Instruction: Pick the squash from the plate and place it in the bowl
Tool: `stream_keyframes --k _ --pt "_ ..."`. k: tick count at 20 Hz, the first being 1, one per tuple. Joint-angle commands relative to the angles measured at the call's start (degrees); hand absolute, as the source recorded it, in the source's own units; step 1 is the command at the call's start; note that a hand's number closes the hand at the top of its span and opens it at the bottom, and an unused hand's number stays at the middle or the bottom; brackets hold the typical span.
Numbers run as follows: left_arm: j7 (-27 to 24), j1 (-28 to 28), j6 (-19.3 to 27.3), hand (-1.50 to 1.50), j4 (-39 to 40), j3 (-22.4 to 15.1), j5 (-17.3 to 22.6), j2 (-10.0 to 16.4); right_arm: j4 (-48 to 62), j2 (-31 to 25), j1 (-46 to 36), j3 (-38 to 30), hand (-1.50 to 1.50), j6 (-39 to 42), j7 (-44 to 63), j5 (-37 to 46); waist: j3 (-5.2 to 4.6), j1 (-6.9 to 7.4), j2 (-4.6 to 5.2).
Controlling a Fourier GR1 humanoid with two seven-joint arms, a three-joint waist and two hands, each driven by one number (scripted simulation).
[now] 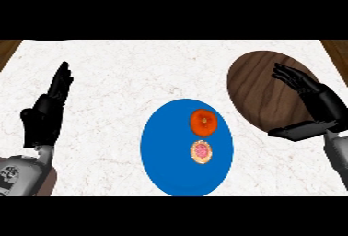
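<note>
An orange squash [203, 121] lies on the upper right part of a blue plate [170, 156] at the counter's front centre. A dark brown wooden bowl [262, 87] stands to the plate's upper right. My right hand [314, 103] hovers open over the bowl's right side, fingers straight and thumb stretched toward the plate, holding nothing. It is to the right of the squash and apart from it. My left hand [46, 110] rests open at the left edge, fingers up.
A small round pastry with pink filling [201, 151] lies on the plate just below the squash. The white marble counter [122, 69] spreads around, with wooden edges at the far corners.
</note>
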Motion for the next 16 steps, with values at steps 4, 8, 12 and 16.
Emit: stream_keyframes --k 4,8,12,16 --pt "1.46 0.33 0.34 0.0 -1.33 0.46 -1.21 -0.6 -5.15 -6.67 -5.62 6.48 -1.5 1.82 11.95 10.21 -0.1 -0.04 -0.2" --pt "2.25 -0.25 1.75 0.0 -1.5 -1.1 -3.46 -2.36 -6.56 -5.98 -12.49 11.57 -1.5 6.17 22.17 13.07 -0.11 0.26 -0.11" --pt "0.26 -0.42 -3.12 0.0 0.98 2.79 -0.69 -0.93 -9.44 -1.42 -17.03 13.67 -1.5 9.37 30.53 12.91 -0.11 -0.03 -0.09" --pt "0.02 -0.56 -4.86 0.0 0.23 4.34 -1.17 -1.55 -8.54 1.66 -16.12 15.23 -1.5 11.64 31.2 16.06 -0.06 -0.33 -0.07"
